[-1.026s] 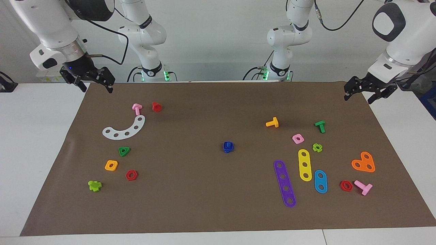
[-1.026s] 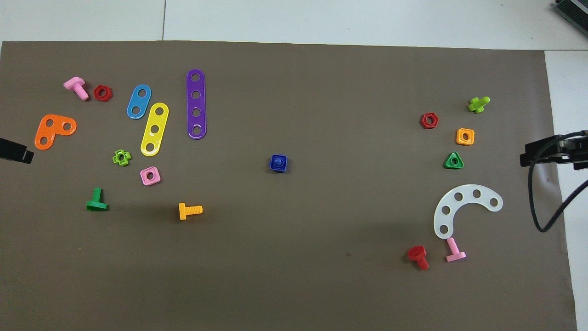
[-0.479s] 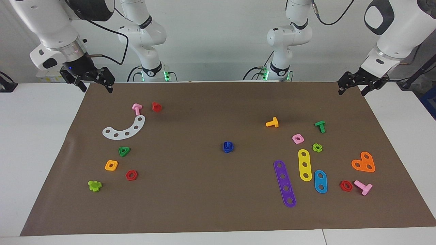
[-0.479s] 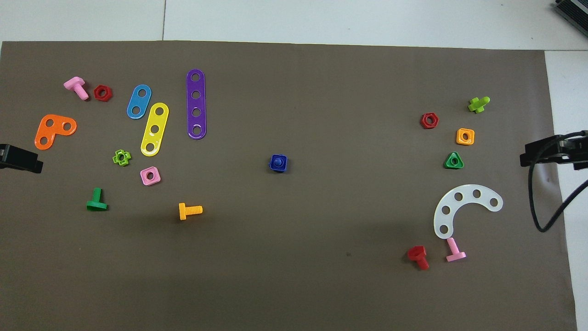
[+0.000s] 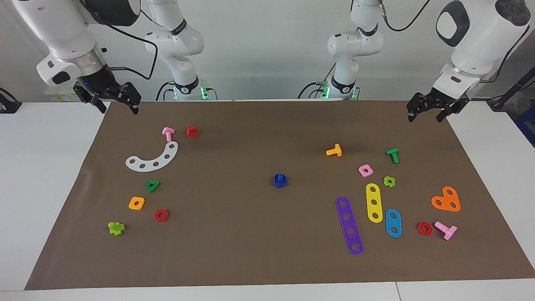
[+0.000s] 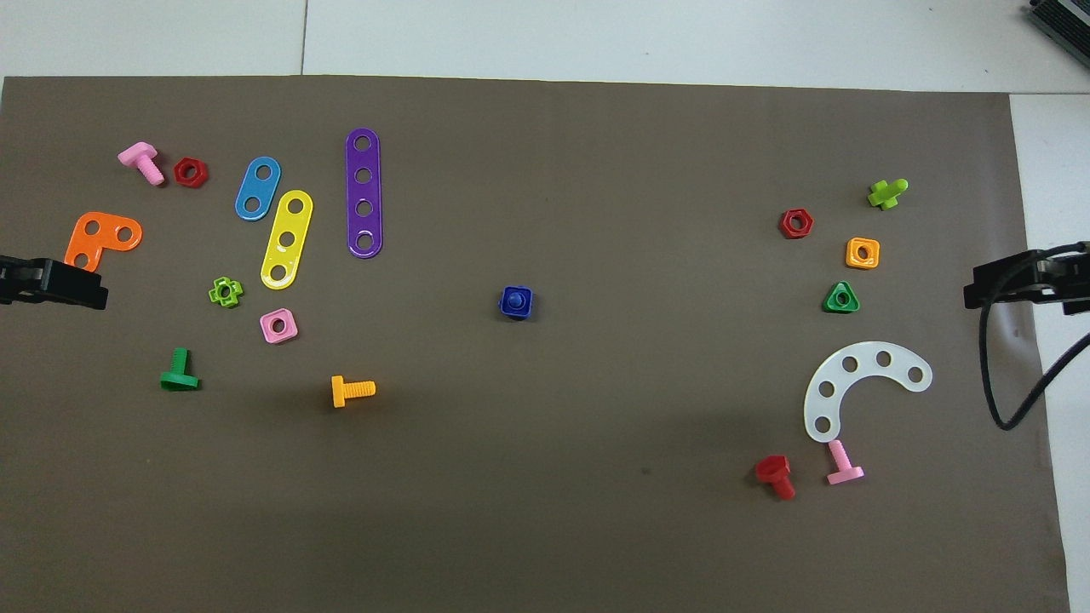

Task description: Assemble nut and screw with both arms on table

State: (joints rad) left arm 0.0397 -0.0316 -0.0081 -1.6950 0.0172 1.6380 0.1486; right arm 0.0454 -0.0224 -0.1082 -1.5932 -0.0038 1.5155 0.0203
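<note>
At the middle of the brown mat [image 5: 234,251], the dark-blue nut [image 5: 280,180] is seen seated on the dark-blue screw [image 6: 514,298], whose shaft tip shows through the nut's centre hole in the overhead view; the pair is touched by neither gripper. The left gripper [image 5: 427,113] is held in the air over the middle of the mat's edge at the left arm's end of the table [image 5: 37,175], its fingers spread apart and nothing between them. The right gripper [image 5: 113,103] is held by the middle of the mat's edge at the right arm's end, likewise spread and empty. Between the blue pair and the left arm's end, an orange screw [image 5: 334,150], a pink square nut [image 5: 365,170] and a purple strip [image 5: 349,225] are laid. Toward the right arm's end, a white curved strip [image 5: 153,158] and a green triangular nut [image 5: 152,185] are laid.
</note>
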